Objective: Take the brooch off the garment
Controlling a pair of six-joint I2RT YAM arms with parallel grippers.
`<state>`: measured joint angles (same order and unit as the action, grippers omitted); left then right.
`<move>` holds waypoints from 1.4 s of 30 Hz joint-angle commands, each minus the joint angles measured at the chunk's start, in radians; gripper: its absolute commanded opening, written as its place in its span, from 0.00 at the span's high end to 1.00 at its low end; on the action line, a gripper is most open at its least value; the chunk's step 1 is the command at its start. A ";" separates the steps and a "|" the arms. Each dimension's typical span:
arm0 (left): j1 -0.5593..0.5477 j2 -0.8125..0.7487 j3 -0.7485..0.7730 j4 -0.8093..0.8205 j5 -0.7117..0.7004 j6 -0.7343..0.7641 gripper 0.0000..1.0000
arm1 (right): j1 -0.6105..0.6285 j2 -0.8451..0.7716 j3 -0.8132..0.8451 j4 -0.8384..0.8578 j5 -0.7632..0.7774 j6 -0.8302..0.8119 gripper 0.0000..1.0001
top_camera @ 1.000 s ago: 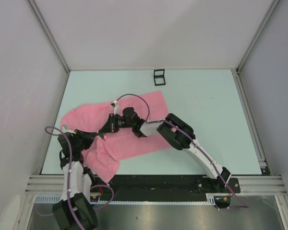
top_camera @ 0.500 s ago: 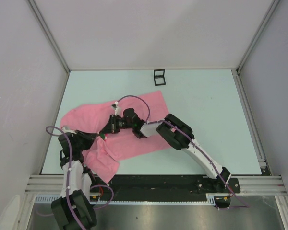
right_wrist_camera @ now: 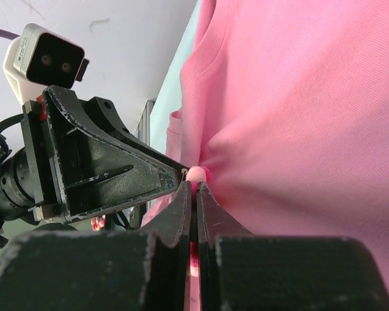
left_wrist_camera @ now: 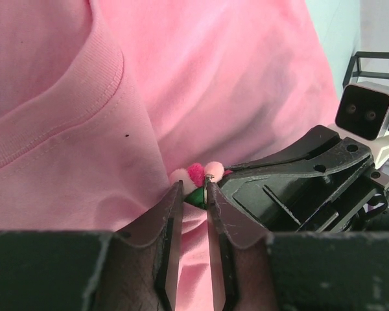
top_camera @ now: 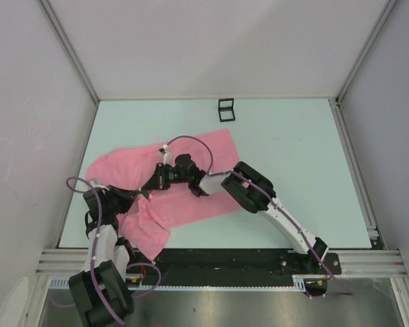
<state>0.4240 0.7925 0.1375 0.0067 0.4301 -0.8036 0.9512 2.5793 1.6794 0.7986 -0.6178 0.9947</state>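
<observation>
There was one pink T-shirt [top_camera: 211, 146], one flower brooch [left_wrist_camera: 196, 173], one small black square frame [top_camera: 225, 109] and one counter [top_camera: 293, 143]. The arms numbered two, a left arm [top_camera: 102, 248] and a right arm [top_camera: 276, 212]. There were two wrist cameras: the right arm's camera [left_wrist_camera: 366, 111] and the left arm's camera [right_wrist_camera: 44, 59].

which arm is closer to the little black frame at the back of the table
Right. The right arm stretches across the garment in front of the black frame; the left arm, closing on the brooch, sits at the table's near left edge, farther away.
</observation>
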 commanded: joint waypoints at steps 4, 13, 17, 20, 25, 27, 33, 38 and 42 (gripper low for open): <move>-0.001 0.031 0.001 0.047 0.015 0.029 0.77 | 0.004 0.005 0.051 0.122 -0.043 0.022 1.00; -0.001 0.068 0.005 0.065 0.027 0.037 0.82 | 0.018 0.013 0.071 0.203 -0.089 0.056 1.00; -0.001 0.082 0.013 0.062 0.019 0.046 0.84 | 0.026 0.027 0.085 0.246 -0.115 0.082 1.00; -0.001 0.099 0.014 0.065 0.015 0.049 0.86 | 0.024 0.036 0.085 0.310 -0.134 0.125 1.00; 0.001 0.129 0.020 0.087 0.025 0.052 0.91 | 0.034 0.050 0.102 0.392 -0.174 0.170 1.00; 0.001 0.131 0.027 0.088 0.030 0.053 0.92 | 0.035 0.053 0.106 0.398 -0.178 0.177 1.00; -0.001 0.113 0.042 0.030 0.015 0.055 0.93 | 0.026 0.056 0.071 0.430 -0.148 0.190 1.00; -0.001 0.064 0.048 -0.077 -0.033 0.018 0.95 | 0.004 0.042 0.020 0.456 -0.106 0.191 1.00; -0.001 0.018 0.065 -0.141 -0.057 0.000 0.86 | -0.002 0.036 0.003 0.415 -0.091 0.157 1.00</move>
<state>0.4240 0.8471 0.1719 -0.0124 0.4026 -0.7868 0.9489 2.6595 1.6855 1.1217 -0.7250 1.1587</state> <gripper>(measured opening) 0.105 0.021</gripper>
